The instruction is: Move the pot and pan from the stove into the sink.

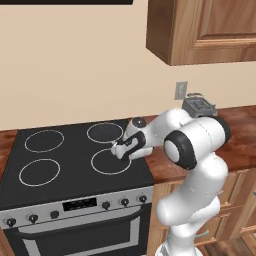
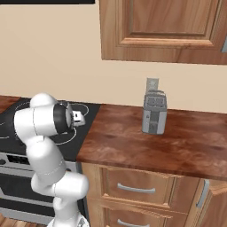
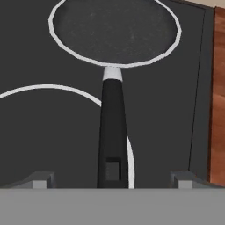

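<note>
The pan (image 3: 114, 30) is flat and dark with a pale rim. It lies on the back right burner of the stove (image 1: 65, 185), and it shows in the left base view too as the pan (image 1: 104, 132). Its long black handle (image 3: 113, 127), with a silver collar, points straight toward my hand. My gripper (image 3: 113, 180) hovers over the handle's near end, open, one fingertip on each side and nothing held. In the left base view the gripper (image 1: 118, 150) is above the right-hand burners. The pot and the sink are out of view.
A wooden counter (image 2: 146, 142) runs right of the stove (image 2: 9, 128), with a steel toaster (image 2: 154, 114) at the wall below an outlet. Wooden wall cabinets (image 2: 164, 31) hang above and drawers sit under the counter. The left burners (image 1: 42, 157) are bare.
</note>
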You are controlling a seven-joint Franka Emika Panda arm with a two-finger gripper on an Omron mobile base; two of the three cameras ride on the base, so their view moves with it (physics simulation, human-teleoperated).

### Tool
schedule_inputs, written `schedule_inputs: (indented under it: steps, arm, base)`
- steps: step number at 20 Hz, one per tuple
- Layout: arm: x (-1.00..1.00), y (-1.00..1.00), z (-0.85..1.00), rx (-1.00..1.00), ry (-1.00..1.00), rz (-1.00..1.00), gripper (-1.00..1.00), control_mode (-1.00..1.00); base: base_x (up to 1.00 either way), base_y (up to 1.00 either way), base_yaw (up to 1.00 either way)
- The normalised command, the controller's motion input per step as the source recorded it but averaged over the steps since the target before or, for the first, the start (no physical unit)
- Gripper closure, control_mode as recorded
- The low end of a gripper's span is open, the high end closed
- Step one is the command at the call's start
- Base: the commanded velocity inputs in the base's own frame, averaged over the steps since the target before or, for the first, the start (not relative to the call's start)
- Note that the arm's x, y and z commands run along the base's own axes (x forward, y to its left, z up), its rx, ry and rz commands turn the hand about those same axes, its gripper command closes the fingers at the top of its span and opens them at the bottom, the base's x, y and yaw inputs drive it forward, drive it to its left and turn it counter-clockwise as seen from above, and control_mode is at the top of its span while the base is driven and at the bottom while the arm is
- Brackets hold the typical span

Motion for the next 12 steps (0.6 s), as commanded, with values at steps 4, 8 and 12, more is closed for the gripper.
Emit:
schedule_inputs:
  steps: [4, 8, 12]
  arm:
    - [0.18, 0.00, -0.31, 0.00, 0.00, 0.00, -1.00, -1.00]
    - [0.13, 0.00, -0.31, 0.00, 0.00, 0.00, -1.00, -1.00]
    - [0.09, 0.00, -0.20, 0.00, 0.00, 0.00, -1.00, -1.00]
  base:
    - [0.00, 0.00, 0.00]
    - [0.00, 0.00, 0.00]
    - [0.00, 0.00, 0.00]
